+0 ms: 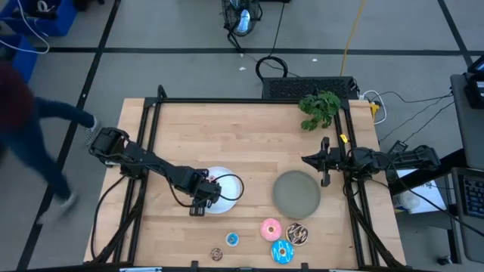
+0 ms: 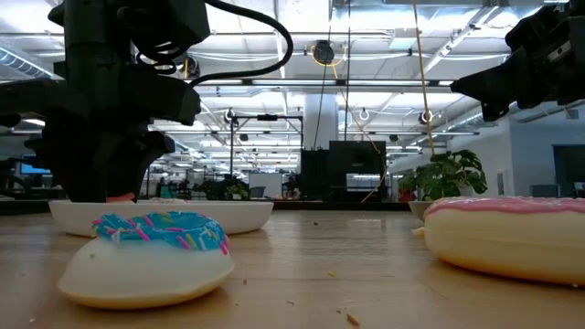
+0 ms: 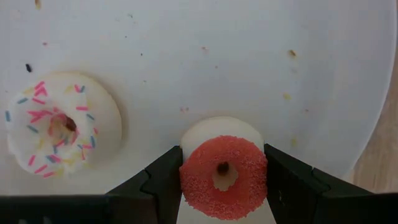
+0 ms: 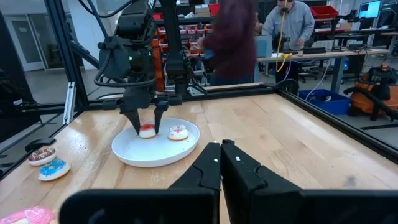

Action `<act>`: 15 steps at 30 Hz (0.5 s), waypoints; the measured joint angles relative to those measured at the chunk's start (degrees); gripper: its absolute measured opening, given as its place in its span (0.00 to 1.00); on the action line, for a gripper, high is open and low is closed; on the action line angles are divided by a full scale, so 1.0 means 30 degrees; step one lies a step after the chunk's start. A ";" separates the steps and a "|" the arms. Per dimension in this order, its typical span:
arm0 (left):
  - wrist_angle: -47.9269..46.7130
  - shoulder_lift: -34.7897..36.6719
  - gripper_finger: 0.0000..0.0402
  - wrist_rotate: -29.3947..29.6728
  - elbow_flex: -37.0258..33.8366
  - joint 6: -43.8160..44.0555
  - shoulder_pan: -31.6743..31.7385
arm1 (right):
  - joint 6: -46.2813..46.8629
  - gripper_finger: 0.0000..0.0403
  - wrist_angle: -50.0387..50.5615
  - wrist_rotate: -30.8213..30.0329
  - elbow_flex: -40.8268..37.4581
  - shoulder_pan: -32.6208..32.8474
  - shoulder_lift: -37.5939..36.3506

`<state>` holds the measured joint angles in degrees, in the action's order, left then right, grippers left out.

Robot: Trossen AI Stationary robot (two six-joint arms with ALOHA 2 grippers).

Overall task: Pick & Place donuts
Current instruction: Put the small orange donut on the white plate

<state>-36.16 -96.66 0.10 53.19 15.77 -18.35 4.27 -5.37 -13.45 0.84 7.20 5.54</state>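
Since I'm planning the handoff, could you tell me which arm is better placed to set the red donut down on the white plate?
Left. Its pincer grips the red donut over the white plate, beside the whitish sprinkled donut. The right pincer waits shut near the table's right edge.

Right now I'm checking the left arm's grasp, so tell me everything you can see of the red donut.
The red donut is a small toy ring: sugary-looking red top, small centre hole, whitish base beneath. It sits between the jaws of the left gripper, one on each flank, apparently touching it. It lies flat at the surface of the white plate; whether it rests there or is just lifted is unclear. A white sprinkled donut lies apart on the same plate.
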 joint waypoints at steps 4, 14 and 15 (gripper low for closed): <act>-0.0065 0.0000 0.50 -0.0019 0.0045 0.0000 0.0029 | 0.0000 0.00 0.0000 0.0000 -0.0005 0.0005 0.0004; -0.0745 0.0000 0.72 -0.0190 0.0510 0.0309 0.0146 | -0.0138 0.00 0.0000 -0.0005 -0.0001 0.0005 0.0003; -0.0838 0.0000 0.74 -0.0168 0.0510 0.0317 0.0146 | -0.0138 0.00 0.0000 0.0000 -0.0002 0.0005 0.0000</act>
<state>-38.68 -96.66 -0.41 54.72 16.72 -17.91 3.86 -5.37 -13.45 0.84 7.22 5.54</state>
